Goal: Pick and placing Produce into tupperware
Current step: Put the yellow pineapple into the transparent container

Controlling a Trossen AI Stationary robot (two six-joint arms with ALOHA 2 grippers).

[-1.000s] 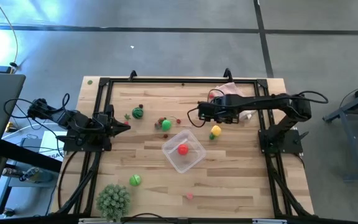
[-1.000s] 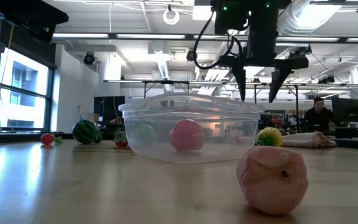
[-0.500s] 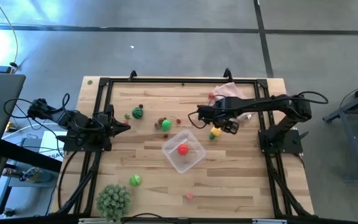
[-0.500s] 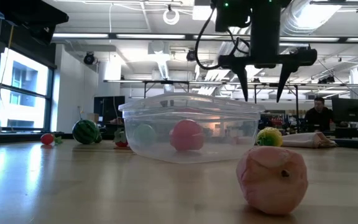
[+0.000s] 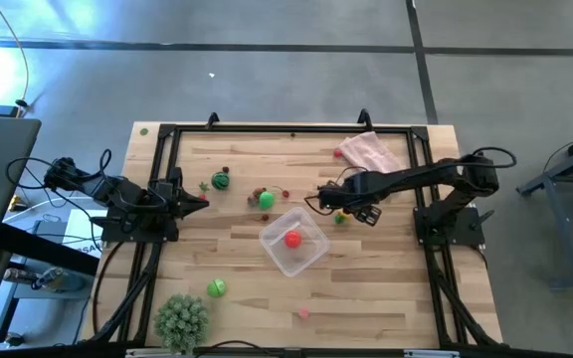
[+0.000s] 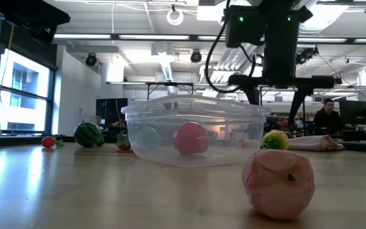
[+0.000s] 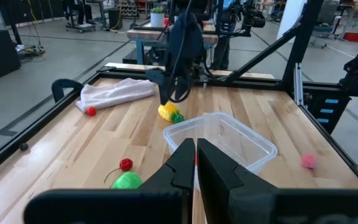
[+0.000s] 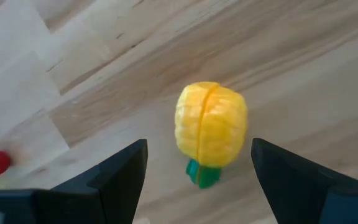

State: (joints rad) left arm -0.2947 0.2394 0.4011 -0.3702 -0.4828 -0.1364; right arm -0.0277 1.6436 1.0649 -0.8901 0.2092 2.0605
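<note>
The clear tupperware [image 5: 293, 242] stands mid-table with a red piece [image 5: 292, 239] inside. Loose produce lies around it: a yellow piece with a green end [image 8: 211, 127], green pieces [image 5: 220, 181] [image 5: 266, 199] [image 5: 215, 288] and a pink one [image 5: 304, 313]. My right gripper [image 8: 197, 148] hangs open, pointing down over the yellow piece [image 5: 343, 213], one finger on each side and clear of it. At the table's left edge my left gripper [image 5: 199, 203] is shut with nothing in it [image 7: 196, 158].
A pink cloth [image 5: 371, 151] lies at the far right, with a small red piece [image 5: 338, 153] beside it. A spiky pale-green ball plant [image 5: 180, 318] stands at the near left corner. A black frame [image 5: 286, 129] runs around the table's edge.
My right gripper has come down and toward the near edge, ending over the yellow piece, and has rolled about its own axis while staying open. No produce has moved.
</note>
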